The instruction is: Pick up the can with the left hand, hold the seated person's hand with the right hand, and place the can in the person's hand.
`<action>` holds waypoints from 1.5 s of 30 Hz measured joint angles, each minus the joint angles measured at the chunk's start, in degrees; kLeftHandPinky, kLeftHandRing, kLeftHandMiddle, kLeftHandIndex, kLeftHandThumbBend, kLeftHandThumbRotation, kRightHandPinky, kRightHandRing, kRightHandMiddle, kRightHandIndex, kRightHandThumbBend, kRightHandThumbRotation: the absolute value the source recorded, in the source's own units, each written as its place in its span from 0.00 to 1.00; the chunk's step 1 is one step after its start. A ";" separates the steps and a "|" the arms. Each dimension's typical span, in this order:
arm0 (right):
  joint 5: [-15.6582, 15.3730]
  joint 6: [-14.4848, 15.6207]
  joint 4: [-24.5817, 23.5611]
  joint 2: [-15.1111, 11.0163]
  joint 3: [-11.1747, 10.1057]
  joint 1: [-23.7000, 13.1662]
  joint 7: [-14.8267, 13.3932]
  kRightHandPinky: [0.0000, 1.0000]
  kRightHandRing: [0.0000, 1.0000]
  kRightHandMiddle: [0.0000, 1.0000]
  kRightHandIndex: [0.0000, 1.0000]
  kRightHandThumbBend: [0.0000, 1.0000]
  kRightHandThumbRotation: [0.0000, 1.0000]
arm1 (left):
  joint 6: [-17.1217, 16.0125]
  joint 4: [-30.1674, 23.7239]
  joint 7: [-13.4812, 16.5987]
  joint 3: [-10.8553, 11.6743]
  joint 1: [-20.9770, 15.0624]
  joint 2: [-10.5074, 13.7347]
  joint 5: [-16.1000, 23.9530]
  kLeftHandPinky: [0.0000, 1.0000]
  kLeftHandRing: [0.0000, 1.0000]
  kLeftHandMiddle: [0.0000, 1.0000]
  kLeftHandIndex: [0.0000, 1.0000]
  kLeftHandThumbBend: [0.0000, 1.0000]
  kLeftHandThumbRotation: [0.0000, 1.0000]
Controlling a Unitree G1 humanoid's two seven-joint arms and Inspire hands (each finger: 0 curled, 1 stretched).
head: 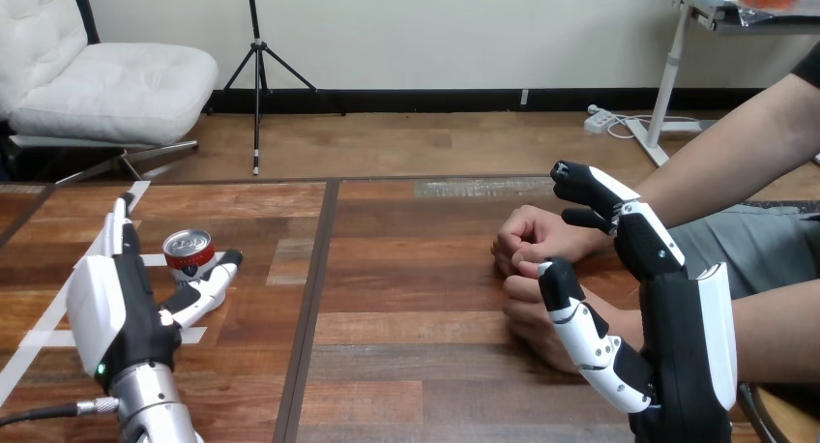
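A short red and silver can (189, 253) stands upright on the table at the left. My left hand (108, 312) is open beside it, with straight fingers (121, 232) to the can's left and the thumb (205, 290) just below the can, close to or touching it. At the right the person's two hands rest on the table as loose fists, one farther (530, 234) and one nearer (527, 308). My right hand (669, 303) is open in the air well above their wrists: its thumb (580, 327) lies in front of the nearer hand and its fingers (592, 190) reach over the farther wrist, closed round neither.
The wooden table (406, 366) has a dark seam down its middle and white tape lines (39, 337) at the left. The person's forearms (725, 162) come in from the right edge.
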 measured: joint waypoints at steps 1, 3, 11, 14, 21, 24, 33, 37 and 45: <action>0.00 -0.02 0.04 0.00 -0.01 0.00 0.00 0.71 0.78 0.80 0.78 0.44 0.61 | -0.04 0.02 0.21 0.00 -0.01 0.00 -0.04 0.83 0.91 0.95 0.94 0.77 0.31; 0.00 -0.03 0.12 0.01 -0.02 0.00 0.00 0.71 0.78 0.80 0.78 0.44 0.61 | -0.05 0.03 0.66 0.01 -0.01 0.00 -0.18 0.83 0.91 0.95 0.95 0.77 0.31; 0.01 -0.03 0.23 0.00 -0.04 0.00 0.01 0.71 0.78 0.80 0.78 0.44 0.62 | -0.07 0.12 1.56 0.03 -0.01 0.00 -1.18 0.85 0.93 0.96 0.96 0.75 0.32; 0.02 -0.03 0.23 0.00 -0.04 0.00 0.01 0.71 0.78 0.80 0.78 0.44 0.62 | -0.07 0.17 1.59 0.03 -0.01 0.00 -1.63 0.85 0.92 0.96 0.96 0.75 0.33; 0.04 -0.03 0.23 0.00 -0.04 0.00 0.03 0.71 0.78 0.80 0.78 0.44 0.62 | -0.07 0.28 1.41 0.04 -0.01 0.01 -2.12 0.84 0.92 0.95 0.95 0.76 0.34; 0.04 -0.03 0.24 0.01 -0.05 0.00 0.03 0.72 0.78 0.80 0.78 0.44 0.62 | -0.07 0.33 1.12 0.03 -0.02 0.01 -2.29 0.84 0.91 0.95 0.94 0.76 0.34; 0.32 -0.03 0.41 0.00 -0.05 0.00 0.09 0.73 0.78 0.80 0.78 0.44 0.62 | 0.39 0.45 -1.31 0.05 -0.18 0.00 -3.92 0.84 0.92 0.95 0.95 0.76 0.34; 0.46 -0.03 0.41 -0.02 -0.06 0.00 0.13 0.73 0.78 0.80 0.78 0.44 0.62 | 1.13 0.60 -2.83 0.06 -0.38 0.00 -4.59 0.83 0.91 0.95 0.94 0.76 0.34; 0.50 -0.03 0.41 -0.12 -0.09 0.00 0.40 0.73 0.79 0.80 0.79 0.43 0.62 | 1.72 1.07 -5.47 0.07 -0.81 0.00 -6.37 0.83 0.89 0.93 0.92 0.78 0.34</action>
